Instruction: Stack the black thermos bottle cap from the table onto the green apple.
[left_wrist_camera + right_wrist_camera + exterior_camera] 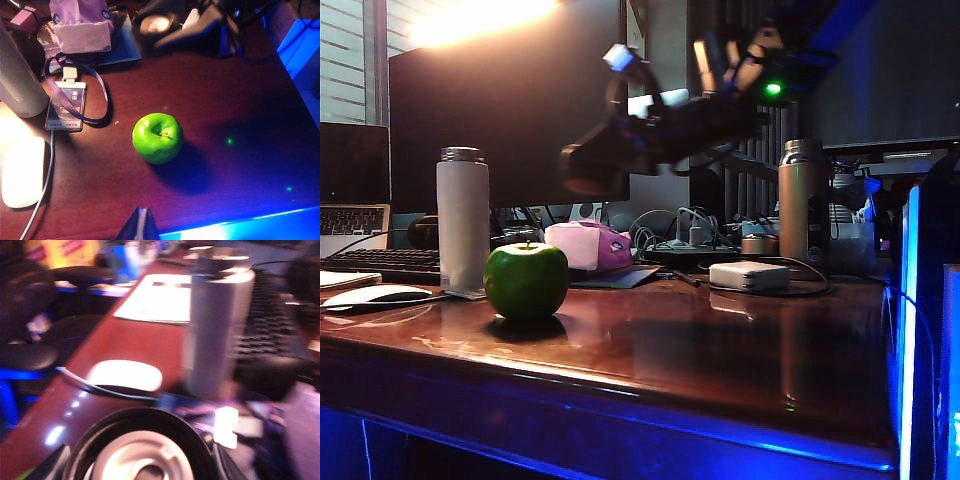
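One green apple (526,280) sits upright near the front left of the reddish worktop (720,350), its stem up and nothing resting on it. Above and to its right, the right gripper (592,168) hangs in the air, blurred, well clear of the fruit. In the right wrist view its fingers (227,467) are clamped on either side of the black cap (142,447) — the cap's open mouth faces the camera, showing a pale inner disc. Behind the apple stands a white bottle (463,218), with a white mouse (375,296) to its left and a pink pouch (588,246) to its right. The left gripper (140,226) hovers above the apple's near side — only a dark tip shows, its fingers are shut.
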Controlling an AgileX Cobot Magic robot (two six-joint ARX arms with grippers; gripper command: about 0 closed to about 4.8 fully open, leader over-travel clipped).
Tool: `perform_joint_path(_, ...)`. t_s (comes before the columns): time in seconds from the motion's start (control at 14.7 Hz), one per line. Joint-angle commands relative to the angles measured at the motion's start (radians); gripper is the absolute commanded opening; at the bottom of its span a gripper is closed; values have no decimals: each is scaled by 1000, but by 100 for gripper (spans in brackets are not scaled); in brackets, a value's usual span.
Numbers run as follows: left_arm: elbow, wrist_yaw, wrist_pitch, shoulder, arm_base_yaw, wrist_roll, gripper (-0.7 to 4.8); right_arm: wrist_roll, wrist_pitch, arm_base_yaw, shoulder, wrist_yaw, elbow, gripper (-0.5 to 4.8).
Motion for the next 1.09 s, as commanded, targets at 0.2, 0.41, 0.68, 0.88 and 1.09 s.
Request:
perform_joint_path(0.2, 4, 5, 13, -2, 0, 1, -5, -25, 18, 39, -14, 13, -39, 283)
perform_joint_path(0.41, 4, 5, 13, -2, 0, 1, -5, -64, 19, 64, -39, 33, -93, 283)
perform_joint_path(0.68, 4, 5, 13, -2, 0, 1, -5, -93, 229, 81, -171, 82, -313, 283)
perform_joint_path(0.88, 4, 5, 13, -2, 0, 1, -5, -86, 376, 98, -189, 82, -405, 283)
perform_joint_path(1.09, 4, 5, 13, -2, -1, 1, -5, -87, 394, 105, -186, 89, -430, 283)
